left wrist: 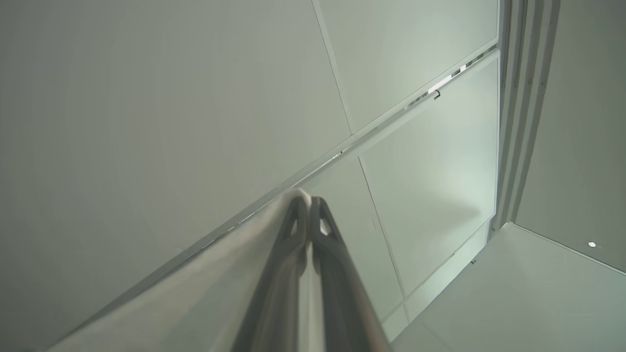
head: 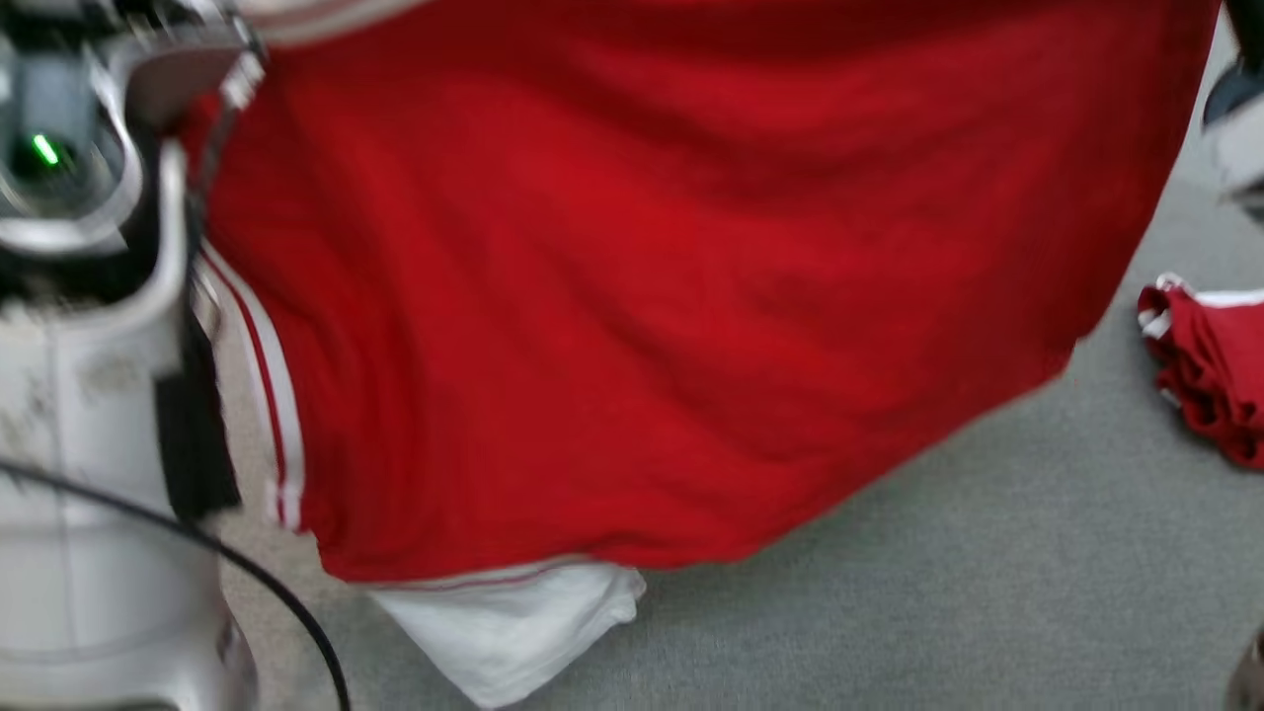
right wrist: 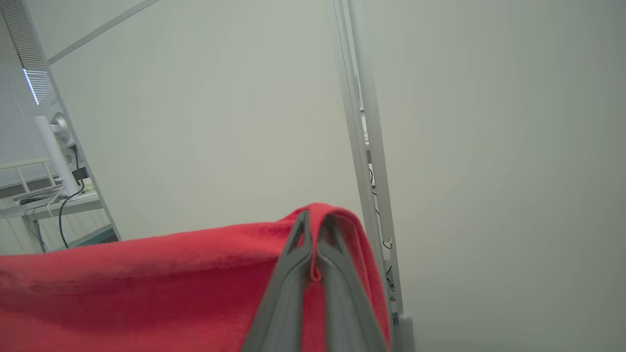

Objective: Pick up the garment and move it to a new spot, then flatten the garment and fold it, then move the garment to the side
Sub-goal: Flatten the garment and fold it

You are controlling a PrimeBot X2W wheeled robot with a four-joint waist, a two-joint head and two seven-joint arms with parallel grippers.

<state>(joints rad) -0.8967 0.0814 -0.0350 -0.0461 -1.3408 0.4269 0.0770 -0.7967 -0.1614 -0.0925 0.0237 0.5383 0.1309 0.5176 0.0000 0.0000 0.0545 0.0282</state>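
Lower the garment (head: 632,296) evenly, left gripper (left wrist: 309,203) and right gripper (right wrist: 313,215) (the 2 pinched shut on its upper edge) level and well apart.

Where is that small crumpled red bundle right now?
In the head view, the crumpled red bundle lies on the grey surface at the robot's far right, apart from the big red garment held up.

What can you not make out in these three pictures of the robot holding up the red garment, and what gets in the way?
Head view: the red garment covers the grey surface behind it; the top edge cuts off its upper part.
Head view: the right edge cuts off the second red cloth.
Wrist views: the left hand and right hand are shut on cloth; the rest hangs out of frame.
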